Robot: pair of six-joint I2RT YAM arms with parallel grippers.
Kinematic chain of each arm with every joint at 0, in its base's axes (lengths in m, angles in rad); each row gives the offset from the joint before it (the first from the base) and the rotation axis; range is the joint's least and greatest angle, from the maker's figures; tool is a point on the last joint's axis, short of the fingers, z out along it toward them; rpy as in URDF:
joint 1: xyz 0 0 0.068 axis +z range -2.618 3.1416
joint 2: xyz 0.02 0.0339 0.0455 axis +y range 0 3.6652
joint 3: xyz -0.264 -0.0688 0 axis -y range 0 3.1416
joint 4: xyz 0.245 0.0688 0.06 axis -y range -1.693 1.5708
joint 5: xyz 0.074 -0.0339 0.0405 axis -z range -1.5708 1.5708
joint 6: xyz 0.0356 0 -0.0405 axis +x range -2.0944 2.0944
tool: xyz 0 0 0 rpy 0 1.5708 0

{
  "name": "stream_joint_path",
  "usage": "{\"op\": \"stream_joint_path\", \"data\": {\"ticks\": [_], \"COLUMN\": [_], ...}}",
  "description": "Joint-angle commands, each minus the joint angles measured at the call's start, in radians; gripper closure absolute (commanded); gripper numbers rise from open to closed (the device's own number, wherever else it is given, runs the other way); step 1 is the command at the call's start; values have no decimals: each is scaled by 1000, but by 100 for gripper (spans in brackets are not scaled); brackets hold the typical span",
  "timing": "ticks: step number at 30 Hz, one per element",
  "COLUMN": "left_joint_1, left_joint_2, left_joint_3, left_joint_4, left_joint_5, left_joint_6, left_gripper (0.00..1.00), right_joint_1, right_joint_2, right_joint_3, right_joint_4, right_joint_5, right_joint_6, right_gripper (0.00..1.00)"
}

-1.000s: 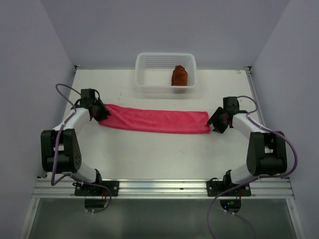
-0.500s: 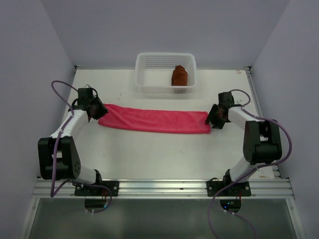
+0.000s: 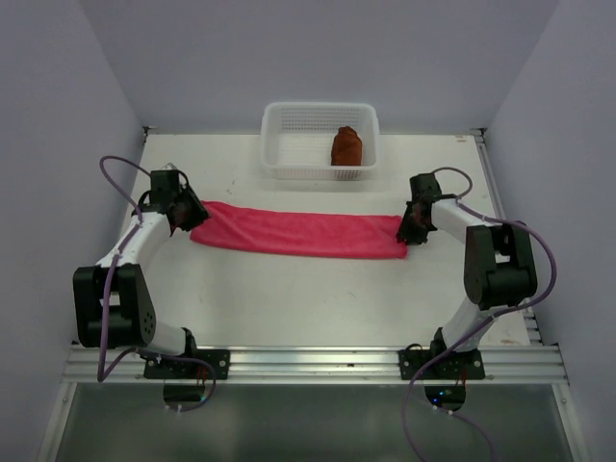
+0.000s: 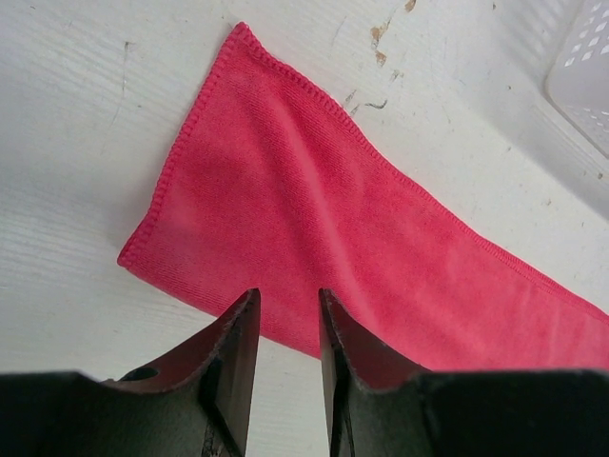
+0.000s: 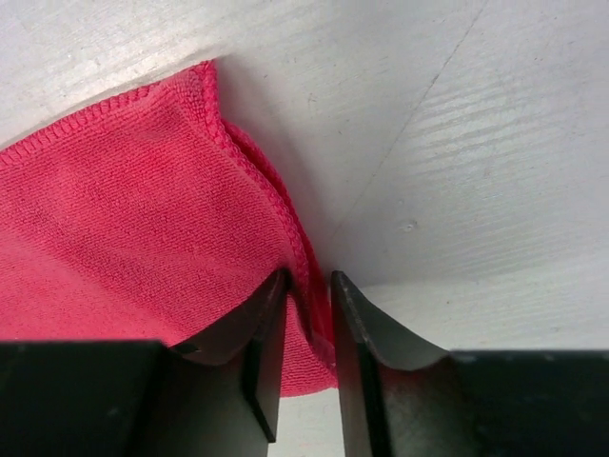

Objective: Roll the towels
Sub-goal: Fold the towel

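Halfway there, we'd say: the rust-brown towel (image 3: pixel 346 146) is already rolled up and sitting in the white basket (image 3: pixel 289 169) at the back of the table (image 3: pixel 308 298). The pink towel (image 3: pixel 298 233) isn't rolled yet. It lies flat as a long narrow strip in front of the basket, with one arm at each end. The right gripper (image 5: pixel 306 286) has its jaws nearly together with the hem of the strip's right end running between them — looks like a pinch to us, though the wrist view is too tight to be sure it's biting. The left gripper (image 4: pixel 287 300) sits over the left end's near edge, jaws a narrow slot apart, nothing in them.
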Motion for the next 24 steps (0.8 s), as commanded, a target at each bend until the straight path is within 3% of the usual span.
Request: {"op": "stream_joint_path", "data": {"ticks": [1, 8, 24], "left_joint_1": [0, 0, 0], "left_joint_2": [-40, -40, -65], "left_joint_3": [-1, 2, -21], "left_joint_4": [31, 33, 56], "left_joint_5": [19, 33, 78], "left_joint_6": [34, 35, 28], "left_gripper": [65, 65, 64], "right_joint_1": [0, 0, -41], "right_joint_2": [58, 55, -117], "right_joint_3": [11, 32, 205], "right_joint_4": [-41, -105, -372], "right_joint_5": [87, 139, 408], "right_joint_6": [-33, -59, -142], "right_gripper": [74, 99, 100]}}
